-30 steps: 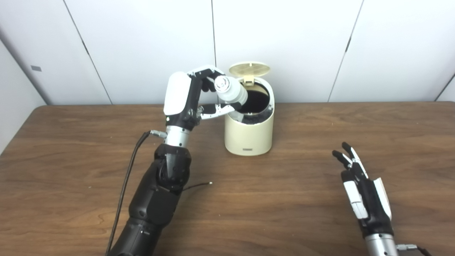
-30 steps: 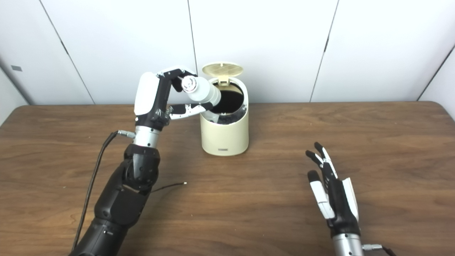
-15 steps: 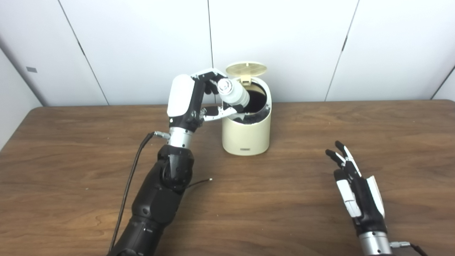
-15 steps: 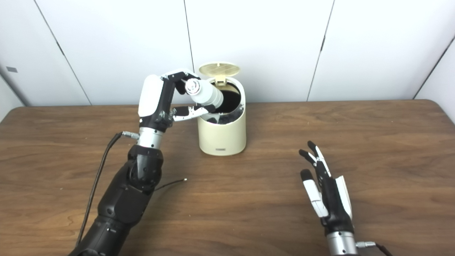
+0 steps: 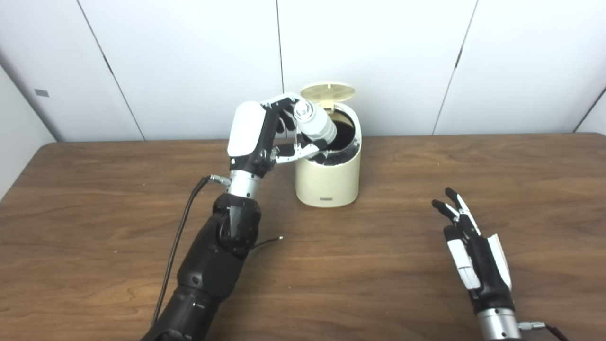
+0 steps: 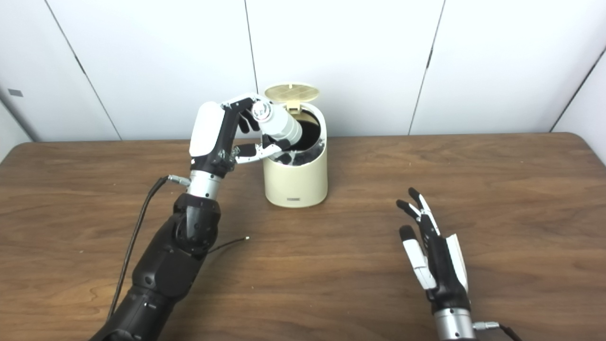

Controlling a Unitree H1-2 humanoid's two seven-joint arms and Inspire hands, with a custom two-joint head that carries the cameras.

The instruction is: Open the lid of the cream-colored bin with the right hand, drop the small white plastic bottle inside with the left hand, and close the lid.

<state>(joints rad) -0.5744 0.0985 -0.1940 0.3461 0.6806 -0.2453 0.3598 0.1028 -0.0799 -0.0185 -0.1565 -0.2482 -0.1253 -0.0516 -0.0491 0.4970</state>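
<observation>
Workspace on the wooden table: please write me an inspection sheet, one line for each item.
Surface: brown wooden table, no spills seen.
Job's things: cream bin upright, lid open; white bottle tilted, lower end over the opening.
Clutter: nothing seen.
Hands: left hand shut on the bottle; right hand open, holds nothing, apart from the bin.
Cables: black cable beside the left arm; thin wire on the table.
Surroundings: white wall panels behind.
</observation>
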